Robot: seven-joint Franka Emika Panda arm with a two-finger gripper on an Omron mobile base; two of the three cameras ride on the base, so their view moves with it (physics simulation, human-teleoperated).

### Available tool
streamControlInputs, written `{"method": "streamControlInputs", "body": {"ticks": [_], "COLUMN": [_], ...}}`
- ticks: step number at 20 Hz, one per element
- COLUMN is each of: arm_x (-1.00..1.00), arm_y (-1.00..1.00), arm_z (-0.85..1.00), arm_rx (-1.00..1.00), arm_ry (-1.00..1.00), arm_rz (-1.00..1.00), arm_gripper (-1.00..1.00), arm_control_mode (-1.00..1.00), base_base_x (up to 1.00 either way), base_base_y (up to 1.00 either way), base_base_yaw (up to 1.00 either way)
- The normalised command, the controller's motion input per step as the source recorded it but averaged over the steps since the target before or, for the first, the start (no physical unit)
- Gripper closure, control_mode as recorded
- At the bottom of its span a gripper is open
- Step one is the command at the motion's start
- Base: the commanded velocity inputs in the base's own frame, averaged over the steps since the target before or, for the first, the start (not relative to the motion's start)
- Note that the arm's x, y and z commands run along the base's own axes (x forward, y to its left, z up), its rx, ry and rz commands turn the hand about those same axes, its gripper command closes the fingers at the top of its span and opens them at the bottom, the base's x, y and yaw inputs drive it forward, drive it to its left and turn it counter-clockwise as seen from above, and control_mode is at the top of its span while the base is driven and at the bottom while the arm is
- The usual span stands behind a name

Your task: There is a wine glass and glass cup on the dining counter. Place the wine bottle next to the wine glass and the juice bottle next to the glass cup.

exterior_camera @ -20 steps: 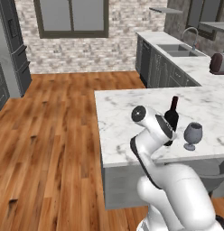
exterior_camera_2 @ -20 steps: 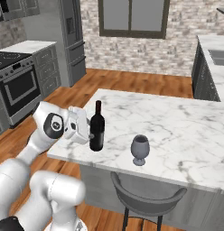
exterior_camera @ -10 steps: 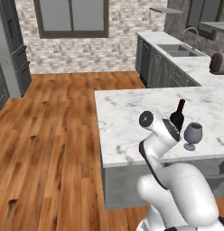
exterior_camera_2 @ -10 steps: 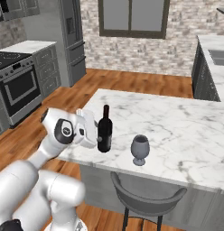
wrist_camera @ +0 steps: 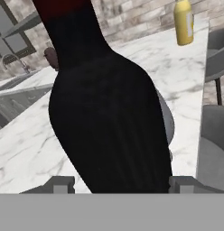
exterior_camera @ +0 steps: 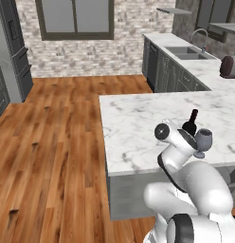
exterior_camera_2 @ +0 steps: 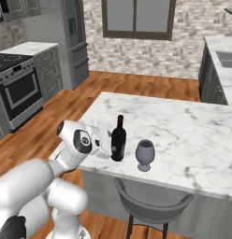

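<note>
Right base view: the wine bottle (exterior_camera_2: 119, 139), clamped by the gripper (exterior_camera_2: 108, 142), could be knocked into the wine glass (exterior_camera_2: 145, 154) at its 3 o'clock.

My arm (exterior_camera_2: 40, 184) is glossy white in rounded segments, with dark grey discs at the joints and grey fingertips (wrist_camera: 59, 184)
</note>
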Motion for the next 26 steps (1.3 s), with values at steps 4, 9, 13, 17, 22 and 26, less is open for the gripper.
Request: {"method": "streamControlInputs", "body": {"ticks": [4,9,13,17,22,26], "arm_x": [0.25,0.22,0.20,0.18,0.15,0.09], "arm_y": [-0.10,-0.09,-0.01,0.00,-0.06,-0.03], "arm_z": [-0.24,-0.22,-0.18,-0.17,-0.18,-0.20], "arm_rx": [0.00,0.00,0.00,0.00,0.00,0.00], "arm_ry": [0.00,0.00,-0.02,-0.04,-0.02,-0.02], "arm_rz": [0.00,0.00,0.00,0.00,0.00,0.00], "arm_gripper": [1.00,1.00,1.00,1.00,1.00,1.00], "arm_control_mode": [-1.00,-1.00,-1.00,-1.00,-1.00,-1.00], "base_base_x": [0.00,0.00,0.00,0.00,0.00,0.00], "base_base_y": [0.00,0.00,0.00,0.00,0.00,0.00], "base_base_yaw": [0.00,0.00,0.00,0.00,0.00,0.00]}}
